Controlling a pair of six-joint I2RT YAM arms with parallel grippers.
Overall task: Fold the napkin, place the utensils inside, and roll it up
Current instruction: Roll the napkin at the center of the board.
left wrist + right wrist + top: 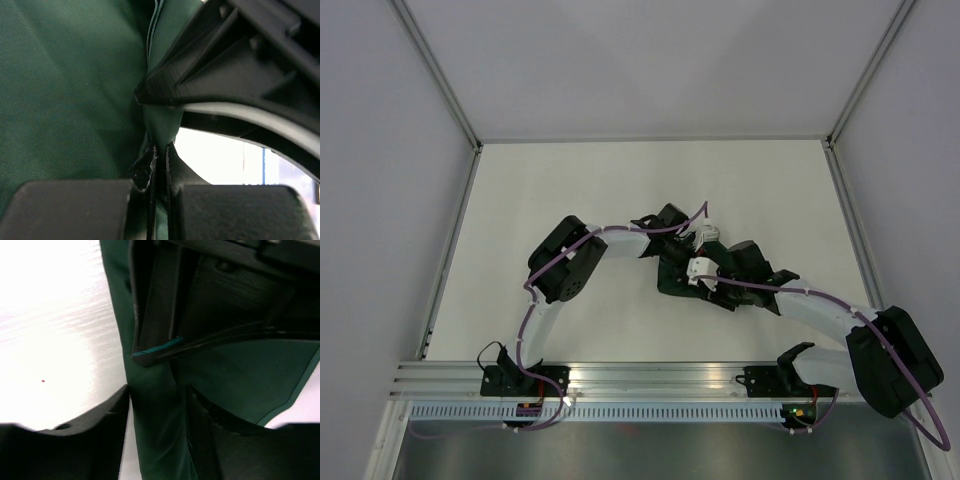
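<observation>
The plain dark green matte fabric napkin lies bunched into a soft, wrinkled heap at the middle of the smooth white table. Both black, ridged plastic claws meet over the table's middle. The left gripper is pressed almost fully together, pinching a thin upright fold of cloth. The right gripper stands wider, closing around a thicker band of fabric that lies in its gap.
</observation>
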